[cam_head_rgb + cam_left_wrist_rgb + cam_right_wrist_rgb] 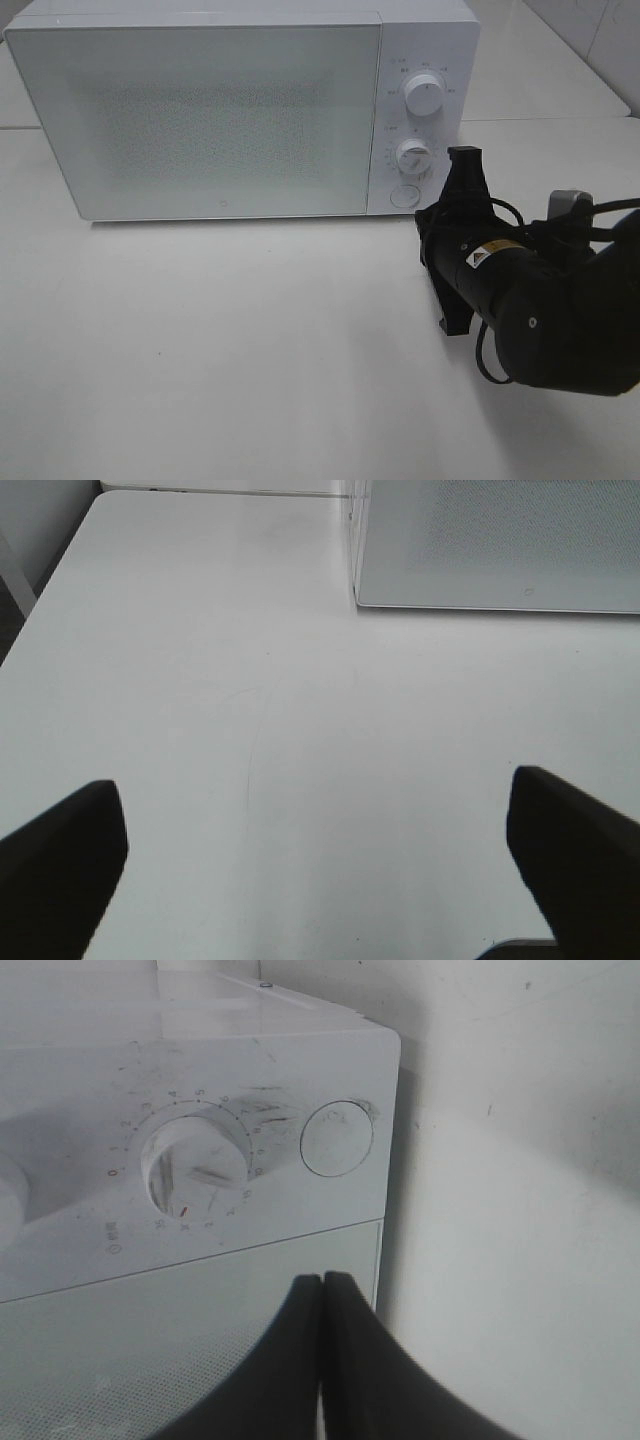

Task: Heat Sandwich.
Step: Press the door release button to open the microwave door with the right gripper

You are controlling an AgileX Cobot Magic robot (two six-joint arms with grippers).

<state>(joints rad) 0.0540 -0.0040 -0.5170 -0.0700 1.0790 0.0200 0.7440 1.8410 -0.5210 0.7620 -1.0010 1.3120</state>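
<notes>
The sandwich is out of view in every frame. A white microwave (200,110) stands at the back of the table with its door shut. My right gripper (462,156) is shut with nothing between its fingers, and its tips hover just in front of the control panel, below the lower knob (413,156) and the round button (404,195). In the right wrist view the closed fingertips (322,1282) point at the door's edge below that button (337,1139) and knob (195,1165). My left gripper (320,880) is open over bare table, its fingers (60,865) wide apart.
An upper knob (424,95) sits on the panel above the lower one. The white table (230,340) stretches in front of the microwave. The microwave's front corner (356,590) shows beyond the left gripper. The table's edge (20,630) runs along its side.
</notes>
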